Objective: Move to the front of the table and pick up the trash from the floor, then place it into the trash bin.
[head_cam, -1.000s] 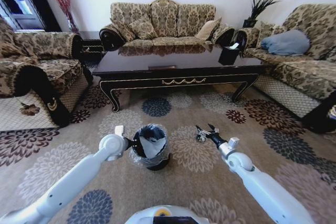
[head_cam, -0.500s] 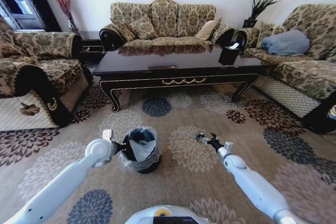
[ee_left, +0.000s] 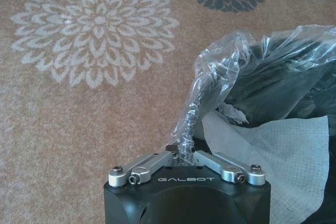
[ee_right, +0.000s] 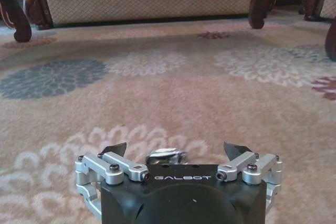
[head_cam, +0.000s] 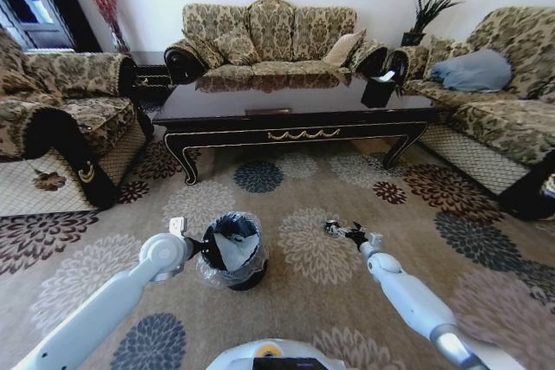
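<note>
The trash bin [head_cam: 234, 253], black with a clear liner, stands on the carpet left of centre, with white paper [ee_left: 278, 156] inside it. My left gripper [head_cam: 202, 247] [ee_left: 181, 153] is shut on a twisted fold of the liner at the bin's [ee_left: 283, 82] rim. A small shiny silver piece of trash [head_cam: 330, 228] [ee_right: 167, 156] lies on the carpet to the right. My right gripper [head_cam: 344, 231] [ee_right: 176, 150] is low over it, open, with the piece still beyond its fingers [ee_right: 113, 149]. The long dark table [head_cam: 295, 114] stands beyond both.
Patterned sofas ring the table on the left [head_cam: 61, 119], back [head_cam: 269, 36] and right [head_cam: 503, 93]. A dark box [head_cam: 379, 91] sits on the table's right end. Flowered carpet [head_cam: 303, 301] lies open between me and the table.
The left arm has drawn the bin left and nearer to me. The right gripper has sunk towards the shiny piece.
</note>
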You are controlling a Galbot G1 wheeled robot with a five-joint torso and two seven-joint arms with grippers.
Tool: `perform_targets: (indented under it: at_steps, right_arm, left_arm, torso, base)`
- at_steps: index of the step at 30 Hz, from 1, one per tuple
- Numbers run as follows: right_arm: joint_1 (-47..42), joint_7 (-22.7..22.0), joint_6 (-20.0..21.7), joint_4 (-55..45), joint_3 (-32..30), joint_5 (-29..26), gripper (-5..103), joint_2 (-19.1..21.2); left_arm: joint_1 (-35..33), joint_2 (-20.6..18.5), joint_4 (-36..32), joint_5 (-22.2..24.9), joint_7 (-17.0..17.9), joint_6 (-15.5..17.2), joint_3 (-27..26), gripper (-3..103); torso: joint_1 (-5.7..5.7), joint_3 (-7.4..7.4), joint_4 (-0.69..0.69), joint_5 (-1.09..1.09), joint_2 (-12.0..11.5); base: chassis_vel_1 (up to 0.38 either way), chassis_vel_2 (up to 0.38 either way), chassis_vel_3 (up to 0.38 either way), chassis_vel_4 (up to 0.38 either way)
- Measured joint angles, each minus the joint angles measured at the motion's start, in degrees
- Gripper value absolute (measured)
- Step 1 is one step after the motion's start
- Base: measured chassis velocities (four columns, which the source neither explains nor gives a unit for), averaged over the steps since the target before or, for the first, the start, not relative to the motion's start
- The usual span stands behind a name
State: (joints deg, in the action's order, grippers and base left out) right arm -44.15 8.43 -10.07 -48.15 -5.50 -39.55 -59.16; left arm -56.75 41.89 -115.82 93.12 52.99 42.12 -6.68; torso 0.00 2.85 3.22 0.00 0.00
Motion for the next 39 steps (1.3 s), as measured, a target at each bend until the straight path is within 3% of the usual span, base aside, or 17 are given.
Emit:
perform_targets:
  at_steps: [6, 9, 13, 30, 39]
  right_arm:
    - [2.4, -0.2, -1.1, 4.0, 2.1, 1.8, 100, -2.3]
    - [7.3, 0.0, -2.7, 12.1, 3.2, 4.2, 100, -8.0]
    - [9.4, 0.8, -4.3, 16.8, 3.7, 5.1, 100, -10.3]
    - [11.8, 3.2, -7.1, 25.6, 1.0, 8.5, 100, -11.6]
    - [15.3, 2.1, -8.6, 31.6, -0.6, 9.7, 100, -13.3]
  left_arm:
    - [-0.4, -0.8, -0.6, 0.2, 0.0, 0.0, -0.2, 0]
    - [-1.1, -1.6, -1.0, 0.4, 0.1, 0.0, -0.8, 0]
    - [-1.1, -2.0, -0.9, 0.5, -0.1, 0.0, -0.8, 0]
    - [-0.2, -2.1, -1.0, 1.2, -1.4, 0.0, -0.4, 0]
    - [-0.1, -2.3, -1.1, 1.2, -1.7, 0.0, -0.4, 0]
  torso:
    - [0.00, 0.00, -0.01, 0.00, 0.0]
    - [0.00, 0.00, -0.02, -0.01, 0.0]
    - [0.00, 0.00, -0.02, -0.01, 0.0]
    - [0.00, 0.00, 0.00, -0.01, 0.0]
    - [0.00, 0.00, -0.01, 0.00, 0.0]
  base:
    - [0.000, 0.000, 0.000, 0.000]
    - [0.000, 0.000, 0.000, 0.000]
    - [0.000, 0.000, 0.000, 0.000]
    - [0.000, 0.000, 0.000, 0.000]
    - [0.000, 0.000, 0.000, 0.000]
